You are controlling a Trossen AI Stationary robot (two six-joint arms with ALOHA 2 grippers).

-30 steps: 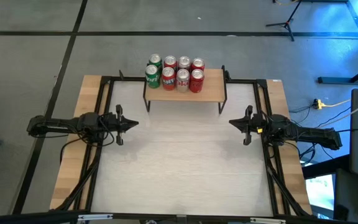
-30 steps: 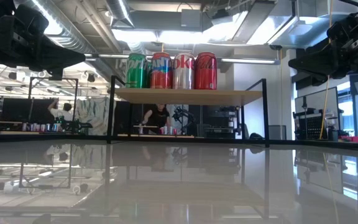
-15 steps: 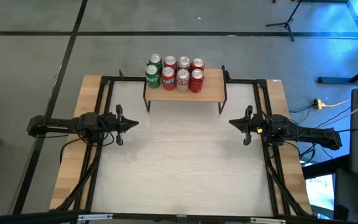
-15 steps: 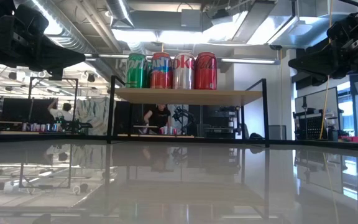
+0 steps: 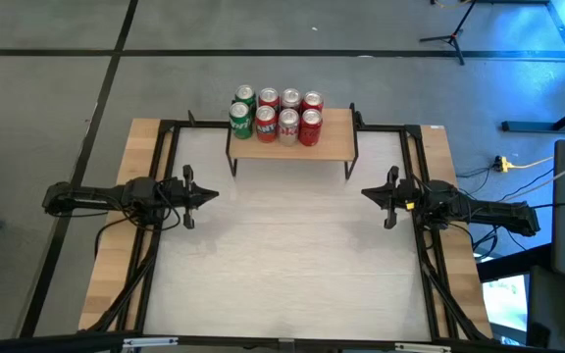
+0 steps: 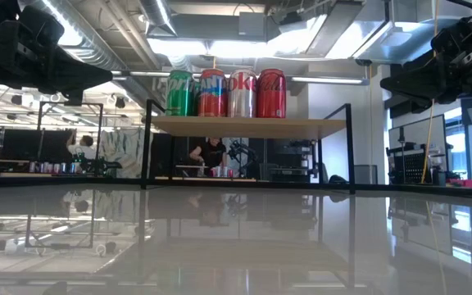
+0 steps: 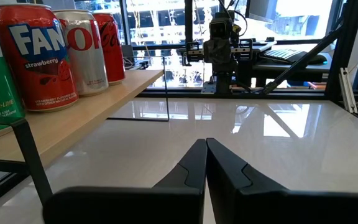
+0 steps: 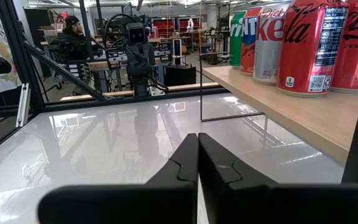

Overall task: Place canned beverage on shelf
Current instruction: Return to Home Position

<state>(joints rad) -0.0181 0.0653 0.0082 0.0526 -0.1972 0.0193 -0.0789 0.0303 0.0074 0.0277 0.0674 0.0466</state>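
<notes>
Up on the shelf sit eight cans, job looks done; left end effector and right end effector hang clenched, empty.

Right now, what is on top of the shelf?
Eight cans on the shelf, two rows of four: green, red, silver, red. The low view's front row hides the back one. The left gripper and right gripper wait shut, away from it.

A: What's on the shelf?
B: Eight upright cans in two tight rows, in front: green can, red Fanta can, silver Coke can, red can.
A: Anything else?
B: Left arm and right arm hang high at the top corners. A person is far behind the glossy table.
</notes>
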